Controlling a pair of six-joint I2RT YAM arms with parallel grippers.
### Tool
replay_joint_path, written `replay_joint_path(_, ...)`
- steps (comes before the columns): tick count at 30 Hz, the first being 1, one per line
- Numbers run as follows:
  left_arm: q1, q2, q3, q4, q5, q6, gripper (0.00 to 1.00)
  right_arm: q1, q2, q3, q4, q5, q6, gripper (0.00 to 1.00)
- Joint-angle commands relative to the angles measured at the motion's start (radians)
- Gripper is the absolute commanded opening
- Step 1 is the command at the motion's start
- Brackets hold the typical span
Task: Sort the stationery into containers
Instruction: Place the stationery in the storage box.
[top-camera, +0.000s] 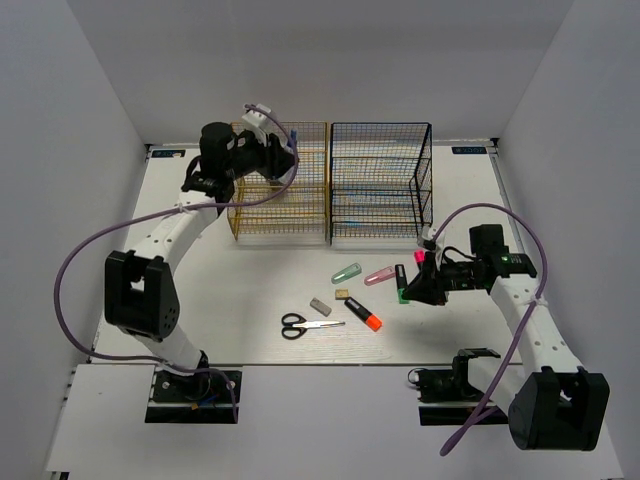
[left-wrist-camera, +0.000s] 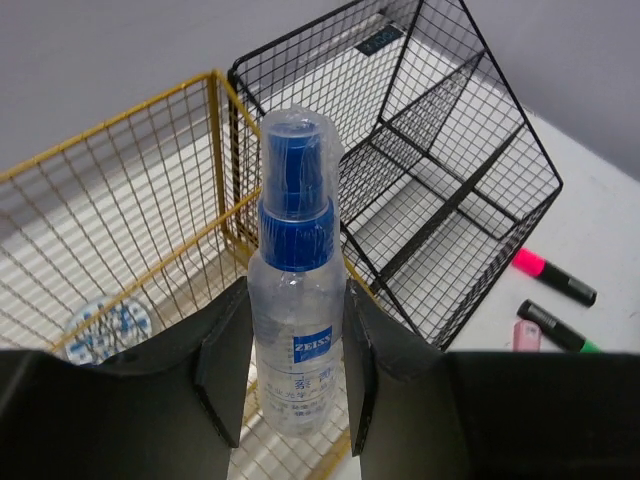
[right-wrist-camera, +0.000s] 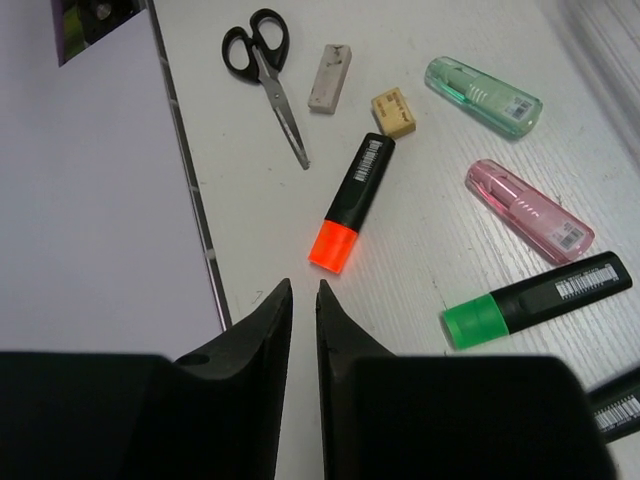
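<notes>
My left gripper (top-camera: 272, 152) is shut on the clear blue-capped tube (left-wrist-camera: 295, 300) and holds it upright over the gold-yellow rack (left-wrist-camera: 215, 110), next to the black rack (left-wrist-camera: 470, 170). A bluish tape roll (left-wrist-camera: 108, 330) lies inside the gold rack. My right gripper (right-wrist-camera: 303, 290) is shut and empty, well above the table near the orange highlighter (right-wrist-camera: 352, 200). Scissors (right-wrist-camera: 262, 70), a grey eraser (right-wrist-camera: 329, 77), a tan eraser (right-wrist-camera: 394, 112), pastel green (right-wrist-camera: 484, 95) and pink (right-wrist-camera: 528, 210) highlighters and a green-capped one (right-wrist-camera: 530, 300) lie before it.
Both racks stand side by side at the table's back, the gold one (top-camera: 250, 215) left of the black one (top-camera: 380, 190). A pink-capped black highlighter (top-camera: 420, 258) lies beside my right gripper (top-camera: 410, 290). The table's front edge (right-wrist-camera: 190, 200) runs close to the right fingers.
</notes>
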Motion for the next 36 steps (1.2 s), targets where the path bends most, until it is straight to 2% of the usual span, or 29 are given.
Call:
replay_joint_path(1, 0.005, 0.006, 0.11, -0.05, 0.152, 0.154, 0.0, -0.003, 0.008, 0.021, -0.076, -0.078, -0.134, 0.19)
replay_joint_path(2, 0.005, 0.027, 0.192, -0.098, 0.158, 0.227, 0.0, -0.001, 0.01, 0.023, -0.108, -0.086, -0.178, 0.2)
replay_joint_path(3, 0.007, 0.036, 0.219, -0.216, 0.161, 0.26, 0.0, -0.001, 0.011, 0.024, -0.125, -0.098, -0.191, 0.2)
replay_joint_path(4, 0.005, 0.065, 0.272, -0.261, 0.163, 0.377, 0.0, -0.003, 0.014, 0.026, -0.14, -0.1, -0.226, 0.2)
replay_joint_path(6, -0.002, 0.084, 0.357, -0.338, 0.143, 0.462, 0.0, -0.001, 0.016, 0.026, -0.16, -0.106, -0.263, 0.2)
replay_joint_path(7, -0.018, 0.092, 0.365, -0.432, 0.125, 0.546, 0.0, -0.001, 0.014, 0.024, -0.164, -0.109, -0.274, 0.2)
replay_joint_path(12, -0.061, 0.098, 0.37, -0.528, -0.032, 0.794, 0.0, -0.003, 0.014, 0.024, -0.171, -0.108, -0.301, 0.2)
replay_joint_path(18, -0.076, 0.131, 0.327, -0.567, -0.136, 0.891, 0.0, -0.001, 0.02, 0.026, -0.171, -0.103, -0.3, 0.2)
replay_joint_path(27, -0.128, 0.193, 0.279, -0.449, -0.372, 0.983, 0.0, -0.001, 0.02, 0.026, -0.171, -0.094, -0.301, 0.2)
replay_joint_path(32, -0.145, 0.21, 0.272, -0.407, -0.437, 1.0, 0.0, -0.004, 0.019, 0.024, -0.171, -0.091, -0.304, 0.22)
replay_joint_path(33, -0.151, 0.211, 0.27, -0.399, -0.457, 1.006, 0.05, -0.001, 0.02, 0.026, -0.176, -0.091, -0.304, 0.23)
replay_joint_path(35, -0.157, 0.201, 0.245, -0.373, -0.486, 1.012, 0.31, -0.006, 0.019, 0.024, -0.176, -0.091, -0.304, 0.26)
replay_joint_path(36, -0.165, 0.193, 0.23, -0.354, -0.498, 1.012, 0.38, -0.004, 0.014, 0.026, -0.179, -0.092, -0.309, 0.26)
